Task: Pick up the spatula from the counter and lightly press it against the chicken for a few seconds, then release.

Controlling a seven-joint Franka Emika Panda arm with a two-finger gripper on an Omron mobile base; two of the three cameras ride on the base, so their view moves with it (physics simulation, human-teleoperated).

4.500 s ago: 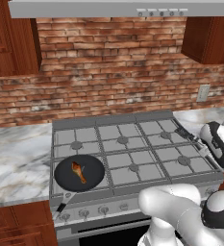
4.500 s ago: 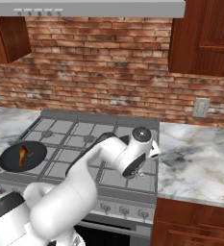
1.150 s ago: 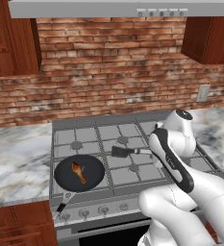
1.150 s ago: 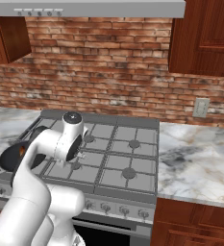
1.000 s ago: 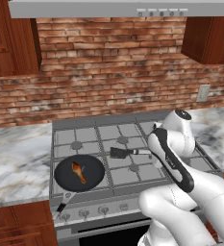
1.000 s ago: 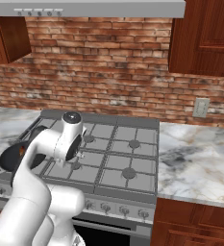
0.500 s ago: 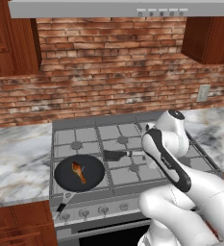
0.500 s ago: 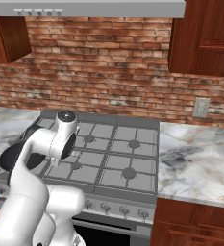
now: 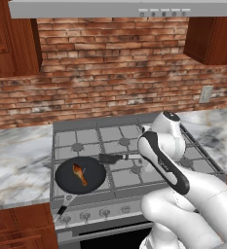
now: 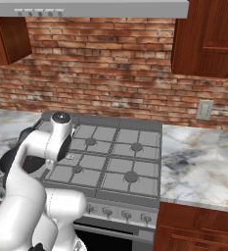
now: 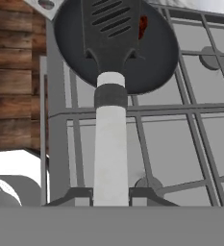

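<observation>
The spatula [image 11: 110,144] has a white handle and a black slotted blade. My gripper [image 11: 110,194] is shut on the handle, with one fingertip on either side. In the hand view the blade hangs over the black pan [image 11: 156,57] and covers most of the chicken [image 11: 143,26], of which a red edge shows to the blade's right. From the left base view the spatula [image 9: 112,157] is held level above the stove, its blade just right of the pan [image 9: 66,181], apart from the browned chicken [image 9: 79,173]. My gripper there is behind my forearm.
The pan sits on the front left burner of the grey stove [image 9: 129,177], its handle [image 9: 61,210] pointing over the front edge. Marble counter lies to the left [image 9: 17,160] and right [image 10: 198,157]. A brick wall and wooden cabinets stand behind.
My arm has swung left from the stove's right side, carrying the spatula across the stove. In the last second the blade has moved on leftwards to the pan's rim.
</observation>
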